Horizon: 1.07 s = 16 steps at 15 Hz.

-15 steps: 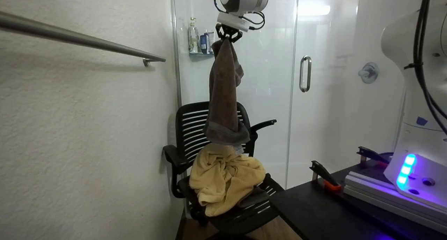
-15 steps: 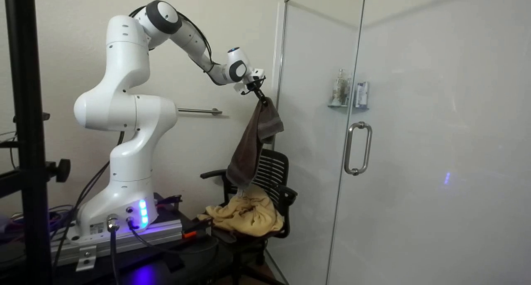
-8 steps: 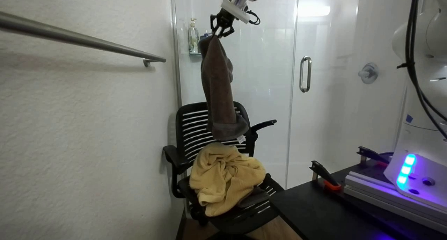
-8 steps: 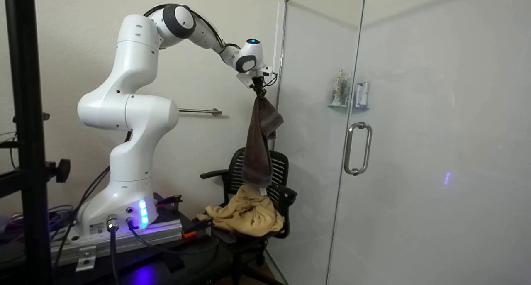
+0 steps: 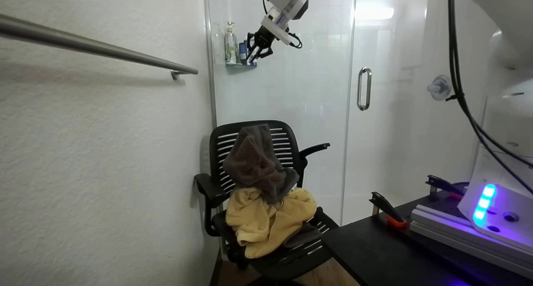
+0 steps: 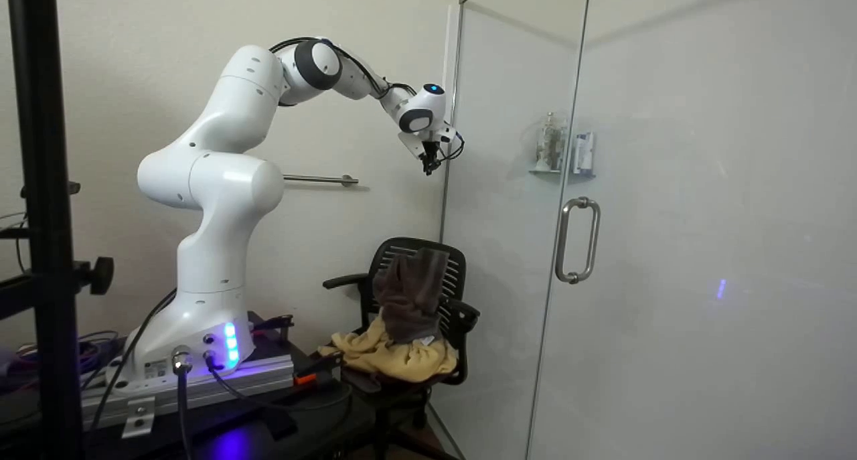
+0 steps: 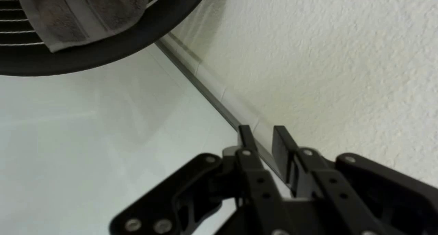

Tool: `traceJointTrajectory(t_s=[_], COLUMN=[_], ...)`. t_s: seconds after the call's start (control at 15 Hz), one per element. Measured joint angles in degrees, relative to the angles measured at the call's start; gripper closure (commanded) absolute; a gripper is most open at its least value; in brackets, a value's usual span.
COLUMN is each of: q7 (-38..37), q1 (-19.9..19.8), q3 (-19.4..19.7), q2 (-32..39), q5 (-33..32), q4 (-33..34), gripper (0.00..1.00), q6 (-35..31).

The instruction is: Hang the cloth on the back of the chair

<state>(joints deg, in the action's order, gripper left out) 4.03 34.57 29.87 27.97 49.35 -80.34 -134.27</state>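
your black two-fingered gripper (image 7: 262,128) hangs above the black slat-backed office chair (image 5: 284,146), narrowly parted, holding nothing. soft greyish-brown cloth (image 5: 258,163) slumps against the chair's backrest (image 6: 454,272), not over its rim. reckon: set down, not hung; draping left.

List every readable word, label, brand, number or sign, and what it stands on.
No text can be read.
Pump bottle and white container on the shelf: markings too small.
Label on the robot base: too small.
White tag at the edge of the brown cloth: too blurred.
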Motion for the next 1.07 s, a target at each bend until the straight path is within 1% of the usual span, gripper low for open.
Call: traceJointTrajectory(t_s=[0.27, 0.33, 0.4, 0.47, 0.53, 0.6, 0.67, 0.73, 0.8, 0.87, 0.93, 1.0, 1.07], q7=[-0.48, -0.48, -0.48, -1.28, -3.20, -5.32, -7.31, -9.12, -10.71, -12.22, -13.69, -15.05, -15.49], q1=[0.04, 0.03, 0.03, -1.56, -4.48, -7.37, -10.07, -12.40, -14.36, -16.08, -17.45, -18.59, -19.56], q3=[-0.30, -0.31, -0.31, -2.72, -7.14, -11.27, -15.01, -18.20, -20.77, -22.99, -24.75, -26.17, -27.43], q2=[0.01, 0.01, 0.02, -0.31, -0.79, -0.99, -1.08, -1.06, -1.02, -0.99, -0.93, -0.88, -0.74], q5=[0.00, 0.00, 0.00, -2.31, -5.66, -8.61, -10.82, -12.62, -14.10, -15.47, -16.78, -17.89, -18.84], q4=[0.88, 0.88, 0.88, 0.88, 0.83, 0.75, 0.50, 0.10, -0.44, -1.12, -1.81, -2.46, -2.61], gripper=[1.00, 0.75, 0.72, 0.65, 0.55, 0.47, 0.37, 0.29, 0.19, 0.12, 0.01, 0.19, 0.11], q6=[0.00, 0.00, 0.00, -0.86, -1.62, -1.92, -2.01, -2.01, -2.01, -2.01, -2.01, -2.01, -2.04])
